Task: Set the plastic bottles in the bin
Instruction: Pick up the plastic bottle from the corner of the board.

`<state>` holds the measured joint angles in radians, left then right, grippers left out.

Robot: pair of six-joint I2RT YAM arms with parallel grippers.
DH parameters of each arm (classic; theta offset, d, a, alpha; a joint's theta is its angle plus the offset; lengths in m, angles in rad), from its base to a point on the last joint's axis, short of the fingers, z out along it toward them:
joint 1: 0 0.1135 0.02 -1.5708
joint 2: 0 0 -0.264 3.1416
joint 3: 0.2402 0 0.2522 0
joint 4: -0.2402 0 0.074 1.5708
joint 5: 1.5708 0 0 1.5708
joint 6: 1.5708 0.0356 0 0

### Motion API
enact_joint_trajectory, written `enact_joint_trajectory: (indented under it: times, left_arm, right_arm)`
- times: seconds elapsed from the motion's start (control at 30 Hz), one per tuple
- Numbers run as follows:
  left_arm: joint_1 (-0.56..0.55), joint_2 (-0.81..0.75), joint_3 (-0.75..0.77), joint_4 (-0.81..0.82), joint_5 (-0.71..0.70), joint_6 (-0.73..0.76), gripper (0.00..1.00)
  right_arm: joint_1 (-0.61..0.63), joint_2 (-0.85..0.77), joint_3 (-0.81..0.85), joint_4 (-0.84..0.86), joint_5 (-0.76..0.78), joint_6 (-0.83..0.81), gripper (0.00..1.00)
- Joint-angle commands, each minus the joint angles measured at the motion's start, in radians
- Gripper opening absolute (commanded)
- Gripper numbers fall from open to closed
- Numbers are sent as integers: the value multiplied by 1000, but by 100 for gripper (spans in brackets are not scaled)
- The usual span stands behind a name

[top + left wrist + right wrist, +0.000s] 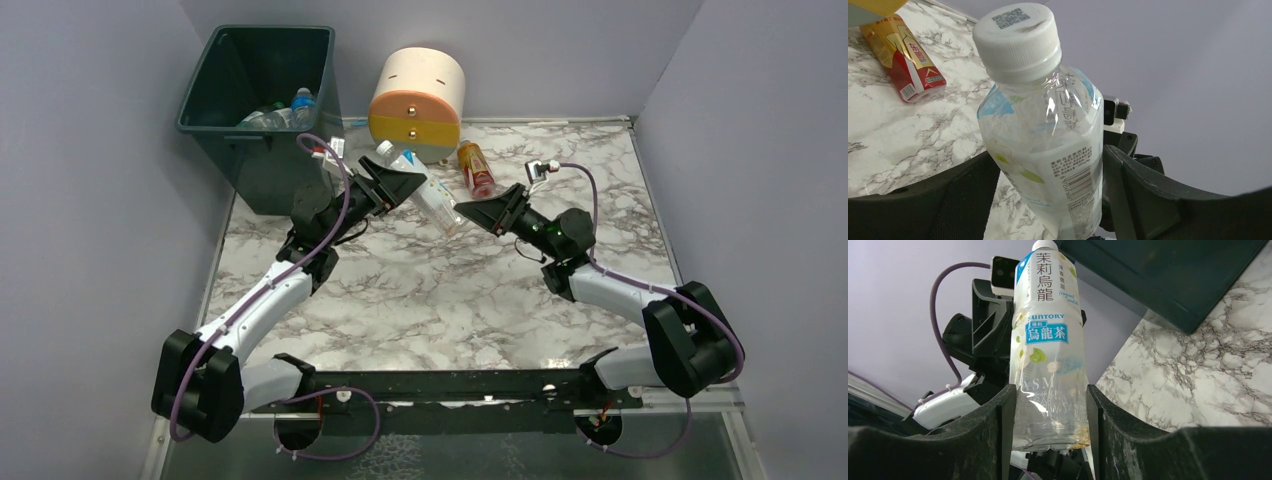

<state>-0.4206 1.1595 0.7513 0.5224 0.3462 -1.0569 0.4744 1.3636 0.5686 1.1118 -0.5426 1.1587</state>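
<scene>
Right wrist: right claw (1050, 407) pinches bottle (1048, 340) base, top cropped; left claw (1048, 167) grip unclear.

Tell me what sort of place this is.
Probably a robot test booth, not a home: plain lilac walls box in a marble-patterned table, a left arm and right arm are bolted at its near edge, and a dark green bin holds bottles.

Both my arms reach out over the table toward its far edge and meet near the middle. My right gripper (478, 212) clamps the bottle (437, 207) at its base. My left gripper (403, 185) flanks its upper part (pressing or not, I cannot tell).
</scene>
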Motion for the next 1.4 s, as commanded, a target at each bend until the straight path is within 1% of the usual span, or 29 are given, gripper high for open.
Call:
enact_joint_trajectory:
  times: [0.0, 0.1, 0.27, 0.3, 0.37, 0.47, 0.53, 0.6, 0.77, 0.93, 1.13, 1.23, 1.37]
  left_arm:
    - [-6, 18, 28, 14, -15, 15, 75]
    - [-6, 23, 31, 14, -15, 19, 70]
    - [-6, 31, 41, 13, -20, 28, 69]
    - [-6, 33, 45, 12, -20, 30, 69]
    - [-6, 39, 56, 9, -20, 36, 69]
    - [-6, 49, 75, 1, -23, 45, 69]
    - [-7, 58, 91, -9, -24, 53, 69]
    - [-6, 66, 108, -15, -25, 62, 69]
    - [-5, 78, 162, -49, -31, 89, 69]
    - [14, 108, 253, -100, -28, 125, 69]
    - [72, 174, 387, -133, 15, 137, 71]
    - [135, 212, 460, -141, 39, 124, 72]
    - [246, 259, 554, -141, 77, 98, 72]
  right_arm:
    - [9, 9, 15, 35, 14, -8, 48]
    - [10, 5, 3, 38, 12, -8, 50]
    - [10, -14, -19, 31, 13, -14, 58]
    - [10, -19, -23, 27, 13, -17, 62]
    - [10, -34, -31, 10, 17, -25, 72]
    - [9, -69, -46, -17, 27, -29, 83]
    - [9, -104, -53, -59, 44, -40, 94]
    - [9, -147, -49, -132, 67, -70, 99]
    - [6, -257, -19, -361, 131, -165, 99]
    - [-3, -342, -17, -504, 166, -218, 99]
    - [-11, -390, -46, -569, 165, -231, 99]
    - [-11, -405, -61, -583, 162, -230, 99]
    - [-13, -421, -72, -602, 154, -232, 99]
